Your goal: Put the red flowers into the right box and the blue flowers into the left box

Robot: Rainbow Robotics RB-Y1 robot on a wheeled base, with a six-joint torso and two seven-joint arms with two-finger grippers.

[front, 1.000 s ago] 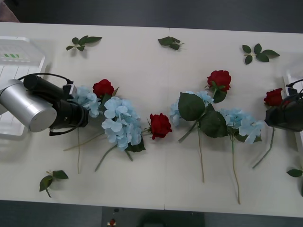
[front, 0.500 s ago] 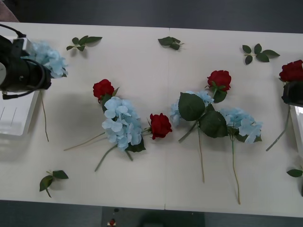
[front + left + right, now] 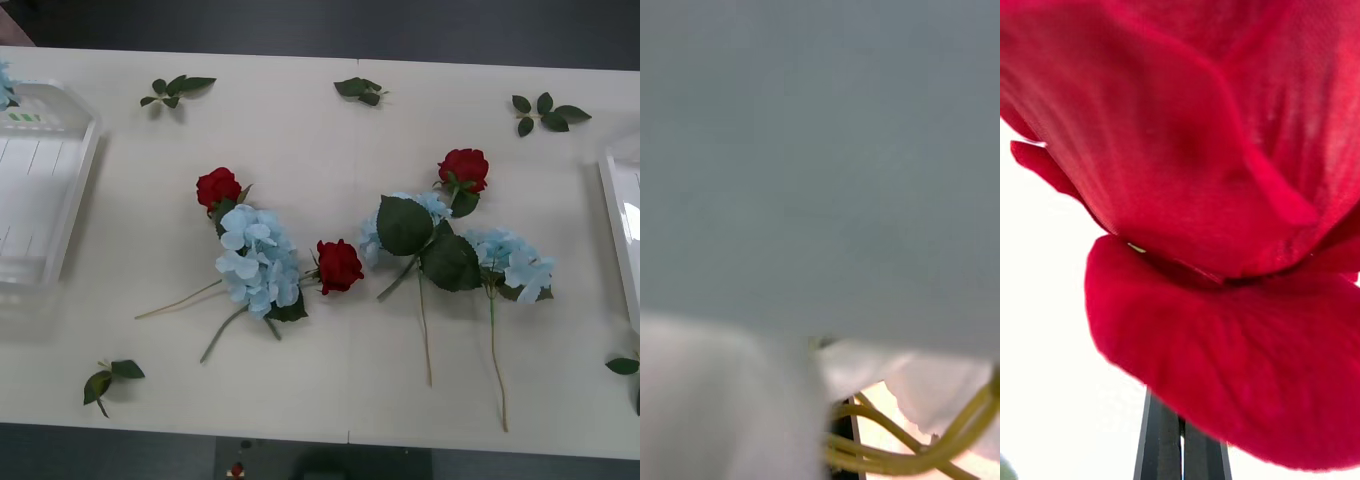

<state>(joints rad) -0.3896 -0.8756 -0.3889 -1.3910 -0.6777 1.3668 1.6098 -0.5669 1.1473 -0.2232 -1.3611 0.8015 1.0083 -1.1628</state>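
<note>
— Where is the rose the right arm has?

— Pressed right up against its wrist camera: a red rose [image 3: 1202, 225], petals spread wide, sitting directly over the right gripper [image 3: 1180, 446]. The two black fingers [image 3: 1161, 442] stand together with only a thin slit between them, clamped at the base of the bloom (the stem itself is hidden behind the petals).

— And the left arm?

— Its wrist view has pale blue-white petals of a blue hydrangea [image 3: 932, 390] close against the lens, with yellow-green stems [image 3: 902, 450] curving across. Whether the left gripper is closed or apart, I cannot tell. In the front view a scrap of pale blue [image 3: 5, 85] pokes in at the table's far left edge, just beside the left box [image 3: 70, 190].

— What remains on the table?

— Three red roses: one [image 3: 218, 186] touching the top of a large blue cluster [image 3: 258, 260], one [image 3: 339, 265] just beside that cluster's right side, one [image 3: 463, 167] above the right-hand group. There, two blue hydrangeas [image 3: 432, 207] [image 3: 512, 260] lie with big dark leaves [image 3: 404, 224]. The right box [image 3: 618, 215] shows its rim at the right edge. Loose leaf sprigs [image 3: 175, 88] sit near the table's edges.
</note>
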